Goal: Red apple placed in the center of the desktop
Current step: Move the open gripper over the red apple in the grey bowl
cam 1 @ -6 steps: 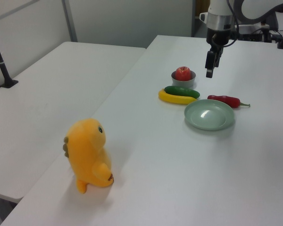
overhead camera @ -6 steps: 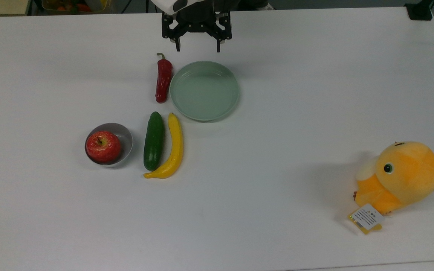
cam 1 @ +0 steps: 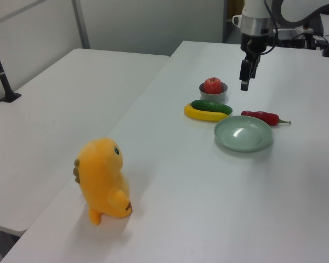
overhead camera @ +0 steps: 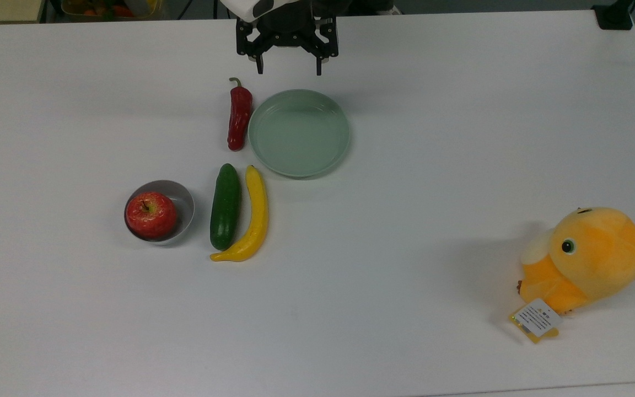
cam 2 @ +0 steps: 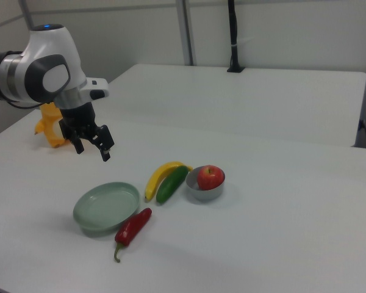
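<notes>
the apple (overhead camera: pixel 151 215) sits in a small bowl (overhead camera: pixel 184 207); glossy, firm, likely slippery, so grip across its widest part. the gripper (overhead camera: pixel 289 70) hangs spread, empty.

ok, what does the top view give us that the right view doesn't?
Top view: the round orange plush toy's eye and white tag, plus the open claw's finger gap.
Right view: the arm's white-and-grey upper joint, and a second white table with a black post.
Both: glossy red apple in the small grey bowl, green cucumber, yellow banana, red chili pepper, pale-green round plate, white desktop.
</notes>
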Controlling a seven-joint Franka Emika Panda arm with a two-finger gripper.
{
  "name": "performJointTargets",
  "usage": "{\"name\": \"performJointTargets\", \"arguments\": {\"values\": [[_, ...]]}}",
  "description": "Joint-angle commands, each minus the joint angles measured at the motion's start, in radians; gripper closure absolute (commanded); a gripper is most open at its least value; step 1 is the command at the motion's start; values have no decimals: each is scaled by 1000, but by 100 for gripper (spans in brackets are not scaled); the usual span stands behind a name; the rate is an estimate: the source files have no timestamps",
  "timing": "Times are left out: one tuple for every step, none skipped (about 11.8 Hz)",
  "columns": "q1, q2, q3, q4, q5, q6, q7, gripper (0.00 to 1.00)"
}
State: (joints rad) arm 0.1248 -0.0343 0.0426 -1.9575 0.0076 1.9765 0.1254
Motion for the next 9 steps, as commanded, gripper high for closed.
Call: {"name": "performJointTargets", "arguments": {"values": [[0,-7,-17,-3,2,-13,-18,0],[-7,7,-17,12,2,-7,-15,0],[-25,14,-24,28,2,2,-13,0],[-37,37,-44,54,6,8,-10,0],[-40,65,-55,95,9,8,5,0],[-59,100,-65,130,11,10,31,0],[-80,134,-67,167,11,12,36,0],[-99,166,-75,201,11,15,36,0],[-109,197,-88,230,6,16,34,0]]}}
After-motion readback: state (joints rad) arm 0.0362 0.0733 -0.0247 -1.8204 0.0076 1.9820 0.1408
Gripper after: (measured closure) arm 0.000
